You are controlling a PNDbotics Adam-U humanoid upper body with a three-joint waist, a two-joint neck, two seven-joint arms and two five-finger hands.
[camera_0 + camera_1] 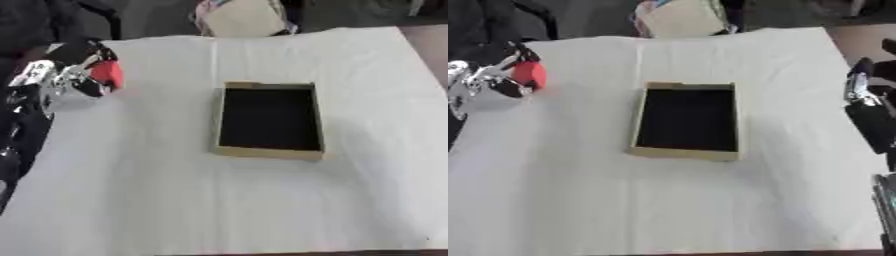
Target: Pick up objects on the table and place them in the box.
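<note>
White cloth-draped tabletop, creased, seen from above; dark floor and a pale bundle of unclear make beyond the far edge.

Centre: shallow rectangular cardboard box with tan walls and black interior, lid absent, interior apparently empty, looking slightly wider from left to right than deep.

Far left: black-and-silver left hand, raised near the cloth's left edge, fingers curled round a small round red object; red surface visible on the side facing the box, remainder hidden by fingers. Exact nature of the red object not discernible. Well apart from the box, with bare cloth between.

Right edge, right eye view only: black right hand, fingers pointing up and looking relaxed, holding nothing, idle beside the cloth's right margin.

Step in hand, as judged: carry of the red object toward the box, release not yet made. No other loose objects discernible on the cloth.

Hazards from here:
- Slip from the grasp during transfer, owing to a round shape only partly enclosed by fingers; likely result a roll across the cloth or off the left edge.
- Release too early or too far left, landing short of the left wall instead of inside.
- Contact of descending fingers with the low cardboard wall, enough to shift or tip so light a box.
- Bounce or roll out after release from too great a height, given shallow walls.
- Snagging of fingers on cloth creases, dragging cloth and box together.
</note>
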